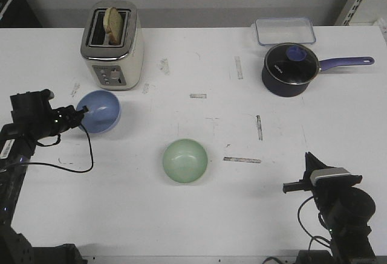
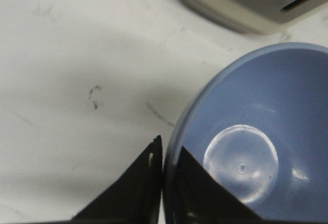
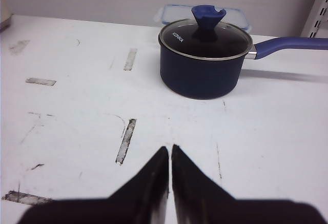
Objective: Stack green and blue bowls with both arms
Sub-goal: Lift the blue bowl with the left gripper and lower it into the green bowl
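Note:
The light blue bowl (image 1: 100, 110) is held above the white table at the left, just in front of the toaster. My left gripper (image 1: 82, 115) is shut on the blue bowl's near-left rim (image 2: 171, 155), one finger outside the wall and one inside. The pale green bowl (image 1: 185, 160) rests alone near the table's middle, open side up. My right gripper (image 1: 289, 186) hovers at the front right, shut with nothing in it (image 3: 169, 148), well apart from both bowls.
A cream toaster (image 1: 112, 45) holding a slice of bread stands at the back left, close behind the blue bowl. A dark blue lidded saucepan (image 1: 291, 69) and a clear lidded container (image 1: 285, 31) are at the back right. Tape marks dot the table.

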`<action>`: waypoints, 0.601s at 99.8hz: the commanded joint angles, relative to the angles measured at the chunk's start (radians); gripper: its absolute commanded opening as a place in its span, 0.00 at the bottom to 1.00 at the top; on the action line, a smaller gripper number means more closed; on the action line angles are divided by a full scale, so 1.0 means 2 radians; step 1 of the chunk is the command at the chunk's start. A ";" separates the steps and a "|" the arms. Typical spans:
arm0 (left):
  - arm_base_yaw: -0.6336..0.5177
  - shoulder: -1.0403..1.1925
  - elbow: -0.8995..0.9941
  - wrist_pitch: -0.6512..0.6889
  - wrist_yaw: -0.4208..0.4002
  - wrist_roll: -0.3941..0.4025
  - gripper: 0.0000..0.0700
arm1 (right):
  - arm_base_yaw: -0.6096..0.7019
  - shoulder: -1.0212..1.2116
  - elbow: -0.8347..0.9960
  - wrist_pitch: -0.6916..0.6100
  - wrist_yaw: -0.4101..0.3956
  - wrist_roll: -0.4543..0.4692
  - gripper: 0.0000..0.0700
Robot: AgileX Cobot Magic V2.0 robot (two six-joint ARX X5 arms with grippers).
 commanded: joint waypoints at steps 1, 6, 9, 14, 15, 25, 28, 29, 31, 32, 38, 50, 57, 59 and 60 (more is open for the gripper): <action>-0.007 -0.018 0.031 -0.010 0.006 -0.009 0.00 | 0.001 0.002 0.001 0.005 0.001 -0.002 0.00; -0.016 -0.031 0.047 -0.023 0.007 -0.009 0.00 | 0.001 0.002 0.001 0.005 0.001 -0.002 0.00; -0.024 -0.039 0.056 -0.029 0.007 -0.009 0.00 | 0.001 0.002 0.001 0.005 0.001 -0.002 0.00; -0.040 -0.053 0.068 -0.042 0.010 -0.007 0.00 | 0.001 0.002 0.001 0.005 0.001 -0.002 0.00; -0.043 -0.056 0.069 -0.045 0.010 -0.006 0.00 | 0.001 0.002 0.001 0.005 0.001 -0.002 0.00; -0.089 -0.085 0.075 -0.059 0.010 -0.006 0.00 | 0.001 0.002 0.001 0.005 0.001 -0.002 0.00; -0.105 -0.093 0.075 -0.064 0.010 -0.006 0.00 | 0.001 0.002 0.001 0.005 0.001 -0.002 0.00; -0.110 -0.095 0.075 -0.066 0.010 -0.006 0.00 | 0.001 0.002 0.001 0.005 0.001 -0.002 0.00; -0.122 -0.098 0.075 -0.072 0.010 -0.006 0.00 | 0.001 0.002 0.001 0.005 0.001 -0.002 0.00; -0.129 -0.100 0.075 -0.076 0.010 -0.006 0.00 | 0.001 0.002 0.001 0.005 0.001 -0.002 0.00; -0.187 -0.108 0.075 -0.107 0.010 -0.004 0.00 | 0.001 0.002 0.001 0.006 0.001 -0.002 0.00; -0.261 -0.100 0.075 -0.139 0.007 -0.004 0.00 | 0.001 0.002 0.001 0.005 0.001 -0.002 0.00; -0.303 -0.087 0.075 -0.145 -0.007 -0.004 0.00 | 0.001 0.002 0.001 0.005 0.001 -0.002 0.00; -0.314 -0.083 0.075 -0.144 -0.014 -0.004 0.00 | 0.001 0.002 0.001 0.005 0.001 -0.002 0.00; -0.319 -0.081 0.075 -0.144 -0.017 -0.004 0.00 | 0.001 0.002 0.001 0.005 0.001 -0.002 0.00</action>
